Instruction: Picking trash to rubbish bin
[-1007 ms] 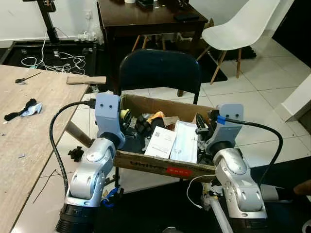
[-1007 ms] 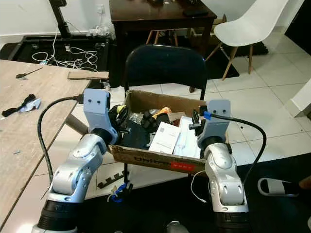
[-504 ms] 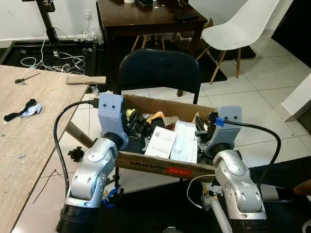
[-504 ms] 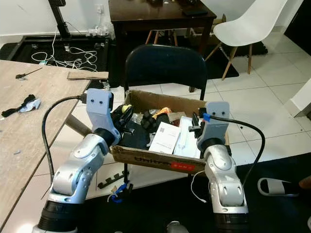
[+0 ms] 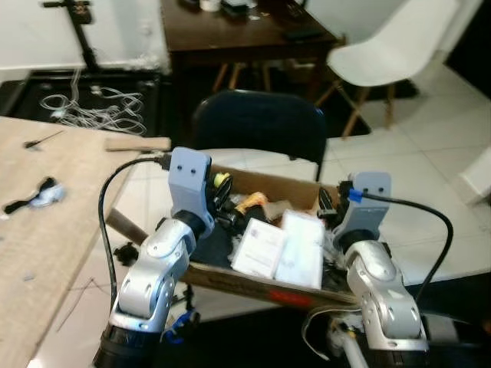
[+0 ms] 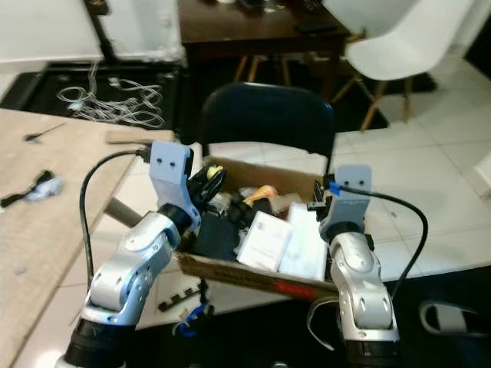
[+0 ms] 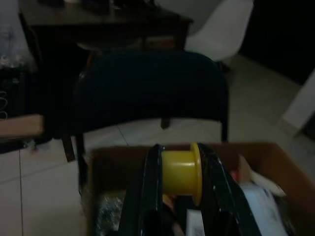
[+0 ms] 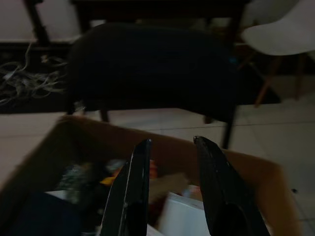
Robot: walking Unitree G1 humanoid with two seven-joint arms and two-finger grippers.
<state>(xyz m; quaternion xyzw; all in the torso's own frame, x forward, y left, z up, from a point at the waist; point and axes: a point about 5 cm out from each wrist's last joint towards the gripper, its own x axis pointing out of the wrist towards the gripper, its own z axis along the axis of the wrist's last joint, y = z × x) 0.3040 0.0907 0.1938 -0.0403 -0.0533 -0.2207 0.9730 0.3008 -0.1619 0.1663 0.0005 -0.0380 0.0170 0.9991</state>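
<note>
Since a second ago, the left gripper has come inward over the cardboard box, carrying a yellow spool; the camera has shifted too.

Eye views: box on a dark chair, between both silver arms, holding white packets and dark clutter. Left arm bent, forearm rising over the box's left end. Right gripper at the right wall; its finger spacing is hard to read here.

Left wrist view: left gripper's fingers clamped on the spool, its axis crosswise between them.

Right wrist view: right gripper fingers apart, empty, above the box.
</note>
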